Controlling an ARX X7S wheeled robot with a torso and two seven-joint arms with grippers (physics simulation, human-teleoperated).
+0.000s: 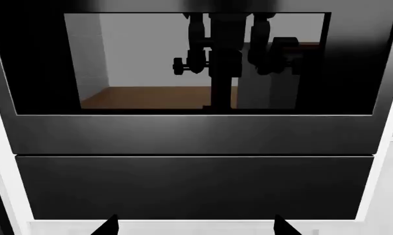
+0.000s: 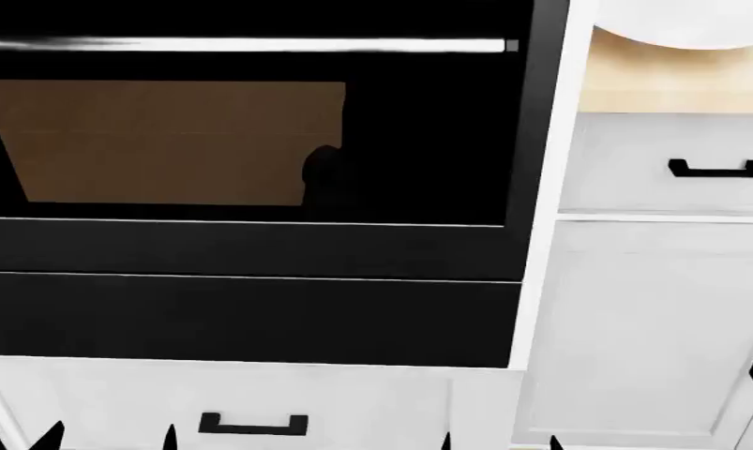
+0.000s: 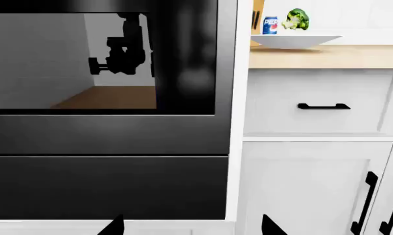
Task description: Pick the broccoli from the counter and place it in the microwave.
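The broccoli [image 3: 295,19] is a small green floret resting on a round white plate [image 3: 294,40] on the tan counter [image 3: 327,57], seen far off in the right wrist view. In the head view only the plate's rim [image 2: 683,23] and the counter [image 2: 670,80] show at the upper right; the broccoli is out of frame there. My left gripper [image 1: 196,227] is open and empty, facing a black oven front [image 1: 196,186]. My right gripper [image 3: 192,227] is open and empty, low before the oven's right edge. In the head view, both grippers' tips show at the bottom edge, left [image 2: 110,439] and right [image 2: 502,441]. No microwave is in view.
A blue soda can [image 3: 269,25] stands behind the plate. The black oven [image 2: 251,187] with a silver handle bar [image 2: 238,44] fills the left. White drawers and cabinet doors with black handles [image 3: 323,106] sit under the counter, and another drawer [image 2: 253,425] sits below the oven.
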